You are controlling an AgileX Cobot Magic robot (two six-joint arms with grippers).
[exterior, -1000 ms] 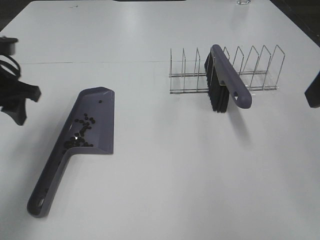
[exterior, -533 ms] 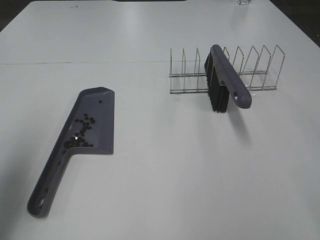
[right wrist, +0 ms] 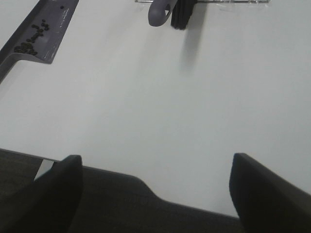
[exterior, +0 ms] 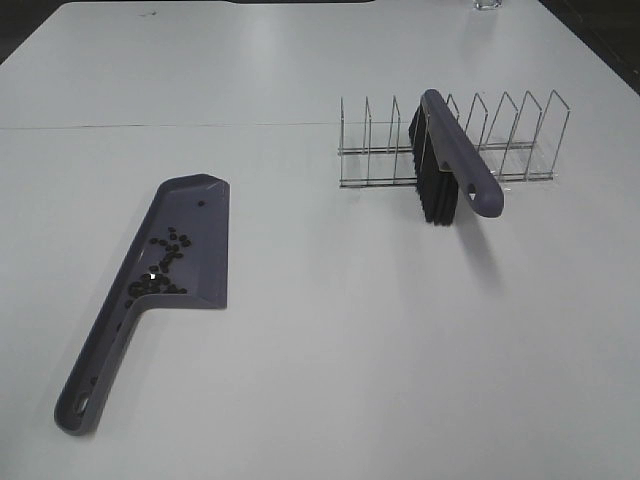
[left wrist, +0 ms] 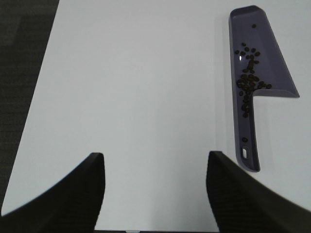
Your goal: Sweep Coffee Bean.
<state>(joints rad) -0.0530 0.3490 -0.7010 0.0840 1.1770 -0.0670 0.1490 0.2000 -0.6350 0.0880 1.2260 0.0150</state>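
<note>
Several coffee beans (exterior: 165, 262) lie inside the purple-grey dustpan (exterior: 195, 215), which rests flat on the white table at the left. The matching brush (exterior: 462, 165) leans in a wire rack (exterior: 520, 140) at the right. Neither gripper shows in the exterior high view. In the left wrist view my left gripper (left wrist: 153, 194) is open over bare table, well back from the dustpan (left wrist: 262, 53) and its coffee beans (left wrist: 249, 82). My right gripper (right wrist: 155, 194) is open at the table's near edge, far from the brush (right wrist: 163, 10) and the dustpan (right wrist: 53, 29).
The wire rack holds only the brush, in one of its several slots. A seam line (exterior: 150, 126) crosses the table. Dark floor (left wrist: 19, 73) lies past the table's left edge. A glass base (exterior: 487, 4) peeks in at the far edge.
Both arms have drawn back out of the exterior high view, the left one from the left edge and the right one from the right edge. Dustpan, beans and brush have stayed still.
</note>
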